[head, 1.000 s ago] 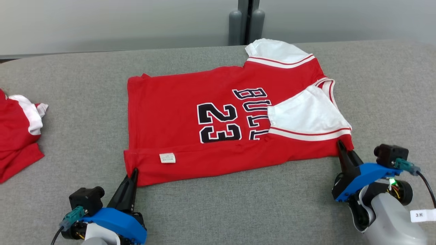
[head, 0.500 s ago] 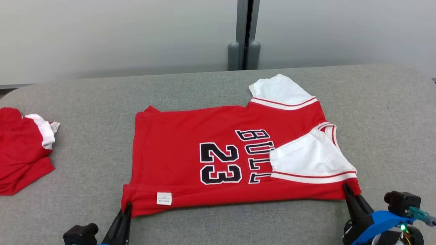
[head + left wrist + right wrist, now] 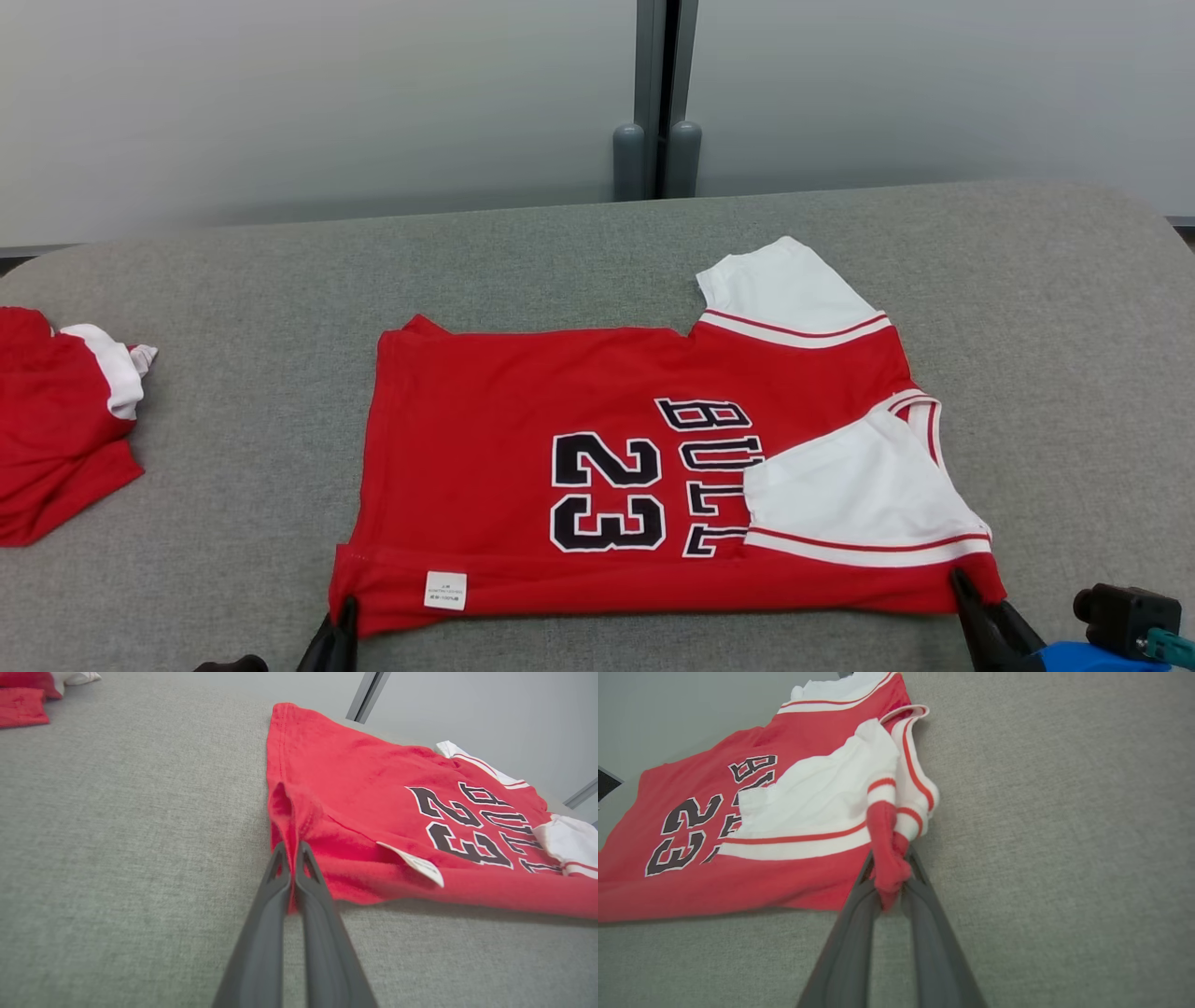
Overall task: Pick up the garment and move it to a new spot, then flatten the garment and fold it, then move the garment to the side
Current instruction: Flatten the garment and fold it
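1. Across the centre of the grey worktop (image 3: 233, 280): red jersey (image 3: 653, 485) spread flat, print side up, hem toward the robot's left, collar toward its right. Near long edge turned up in a narrow band, care label (image 3: 445, 590) exposed on it.
2. Left gripper (image 3: 346, 607) at the near hem corner. Fingers (image 3: 266, 914) pressed together, with a thin pinch of red cloth between the tips. Judged purpose: control of the hem end.
3. Right gripper (image 3: 959, 579) at the near shoulder corner. Fingers (image 3: 852, 933) clamped on a bunched wad of red cloth just below the white near sleeve (image 3: 859, 495), tips held slightly apart by the wad.
4. Near sleeve already laid inward over part of the lettering. Far sleeve (image 3: 784, 289) out flat beyond the far edge.
5. Judged reason for the two-corner hold: both ends of one long edge in hand, to tension it and carry it as one straight line. Suits smoothing, or a lengthwise fold toward the far edge. Flatten-and-fold stage; main fold not yet made.
6. Risks judged: slip of the thick wad from the right grip; uneven lift and a skewed fold line.
7. Second red garment (image 3: 56, 420) crumpled at the worktop's left end, well apart from the jersey.
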Tool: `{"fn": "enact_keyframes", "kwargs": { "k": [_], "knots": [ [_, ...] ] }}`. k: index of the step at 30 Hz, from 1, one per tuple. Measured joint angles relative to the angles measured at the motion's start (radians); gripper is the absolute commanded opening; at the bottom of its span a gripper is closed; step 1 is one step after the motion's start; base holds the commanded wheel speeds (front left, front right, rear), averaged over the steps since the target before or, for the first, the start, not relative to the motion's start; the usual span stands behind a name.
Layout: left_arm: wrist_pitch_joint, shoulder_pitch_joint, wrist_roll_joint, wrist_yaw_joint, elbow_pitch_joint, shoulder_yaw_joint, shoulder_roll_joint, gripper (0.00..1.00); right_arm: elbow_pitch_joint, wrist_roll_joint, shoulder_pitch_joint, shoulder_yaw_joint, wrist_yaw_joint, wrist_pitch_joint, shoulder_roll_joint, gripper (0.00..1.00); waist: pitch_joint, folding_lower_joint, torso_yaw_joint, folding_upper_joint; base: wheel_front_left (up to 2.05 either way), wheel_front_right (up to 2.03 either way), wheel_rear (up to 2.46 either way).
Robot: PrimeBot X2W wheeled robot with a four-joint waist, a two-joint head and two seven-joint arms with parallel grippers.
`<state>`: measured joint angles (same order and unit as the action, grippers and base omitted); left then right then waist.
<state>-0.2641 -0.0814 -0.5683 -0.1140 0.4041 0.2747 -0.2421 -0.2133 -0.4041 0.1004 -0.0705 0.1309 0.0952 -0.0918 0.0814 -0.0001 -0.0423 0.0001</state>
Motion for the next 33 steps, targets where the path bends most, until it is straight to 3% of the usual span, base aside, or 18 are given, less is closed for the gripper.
{"fn": "enact_keyframes", "kwargs": {
  "k": [1, 8, 17, 33],
  "knots": [
    [0.0, 0.0, 0.001, 0.002, 0.001, -0.001, 0.003, 1.0, 0.01, 0.003, 0.002, -0.004, 0.0, 0.005, 0.004, 1.0, 0.0, 0.0, 0.001, 0.0, 0.0, 0.0, 0.0],
    [0.0, 0.016, 0.048, 0.014, -0.036, -0.049, 0.017, 1.0, 0.065, 0.073, -0.023, -0.021, 0.0, -0.01, 0.014, 1.0, -0.007, 0.0, 0.012, 0.0, 0.0, 0.0, 0.0],
    [0.0, 0.053, 0.141, 0.025, -0.144, -0.159, 0.021, 1.0, 0.117, 0.133, -0.14, 0.009, 0.0, -0.121, 0.023, 1.0, -0.024, 0.0001, 0.015, 0.0, 0.0, 0.0, 0.0],
    [0.0, 0.131, 0.269, 0.025, -0.159, -0.232, 0.048, 1.0, 0.01, 0.181, -0.239, 0.115, 0.0, -0.286, 0.041, 1.0, -0.032, 0.0001, 0.027, 0.0, 0.0, 0.0, 0.0]
  ]
}}
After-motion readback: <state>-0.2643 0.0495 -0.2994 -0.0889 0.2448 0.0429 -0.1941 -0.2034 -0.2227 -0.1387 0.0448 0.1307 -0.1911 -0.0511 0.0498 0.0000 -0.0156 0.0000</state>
